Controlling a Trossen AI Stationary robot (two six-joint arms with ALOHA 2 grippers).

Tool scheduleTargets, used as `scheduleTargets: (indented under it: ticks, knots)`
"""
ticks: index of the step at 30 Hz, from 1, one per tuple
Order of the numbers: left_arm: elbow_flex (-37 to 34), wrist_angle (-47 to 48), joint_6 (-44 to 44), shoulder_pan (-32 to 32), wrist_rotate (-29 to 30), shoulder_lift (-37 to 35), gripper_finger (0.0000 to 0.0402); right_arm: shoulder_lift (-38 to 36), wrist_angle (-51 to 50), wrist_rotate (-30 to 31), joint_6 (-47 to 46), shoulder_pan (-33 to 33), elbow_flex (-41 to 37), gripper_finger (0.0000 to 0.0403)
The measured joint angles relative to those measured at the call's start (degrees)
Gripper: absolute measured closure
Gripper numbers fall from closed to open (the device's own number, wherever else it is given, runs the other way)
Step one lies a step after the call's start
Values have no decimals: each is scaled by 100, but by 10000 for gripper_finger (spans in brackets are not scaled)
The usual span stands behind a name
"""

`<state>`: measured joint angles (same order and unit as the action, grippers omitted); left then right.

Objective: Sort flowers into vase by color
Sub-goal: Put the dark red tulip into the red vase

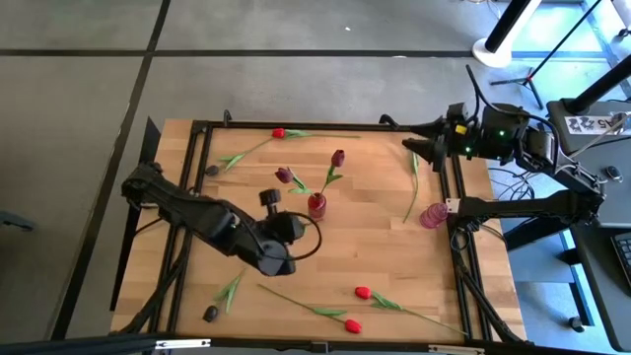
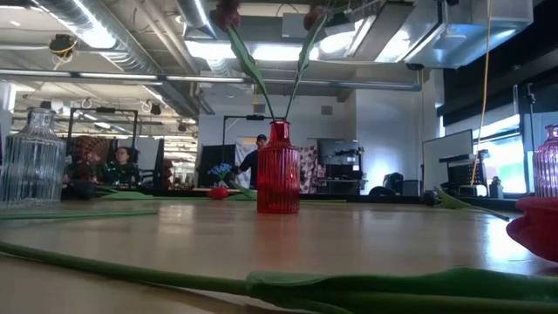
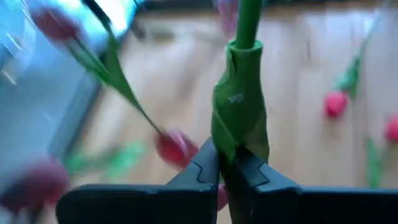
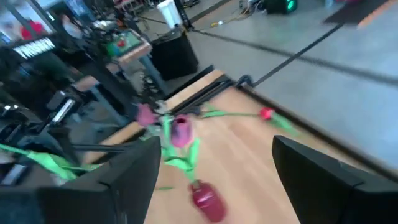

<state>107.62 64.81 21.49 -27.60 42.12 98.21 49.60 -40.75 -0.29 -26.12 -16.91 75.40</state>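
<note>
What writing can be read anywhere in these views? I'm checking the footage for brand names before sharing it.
None can be read.
White patterned card on the equipment right of the table in the high view: black marks, too small to read.
Dark box in the room in the right wrist view: pale lettering, too blurred to read.
Red vase, flowers, table: no text visible.

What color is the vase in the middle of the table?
The vase is red, ribbed glass. It shows best in the low view.
</note>
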Motion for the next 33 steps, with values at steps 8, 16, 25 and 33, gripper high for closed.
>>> scheduleTargets:
  ticks: [8, 16, 25, 33]
  knots:
    - [180, -1540, -3826, 433, 1810, 0, 397, 0, 209, -537, -2136, 0, -2, 95]
    - [56, -3761, -7265, 1240, 2117, 0, 396, 202, 552, -1285, -4387, 7, -2, 95]
    - [-25, -5534, -9728, 1830, 1492, 357, 396, 994, 2745, -1597, -5598, 483, -6, 95]
    - [-30, -6224, -10270, 1942, 1086, 694, 396, 1483, 3121, -1645, -5818, 883, -9, 146]
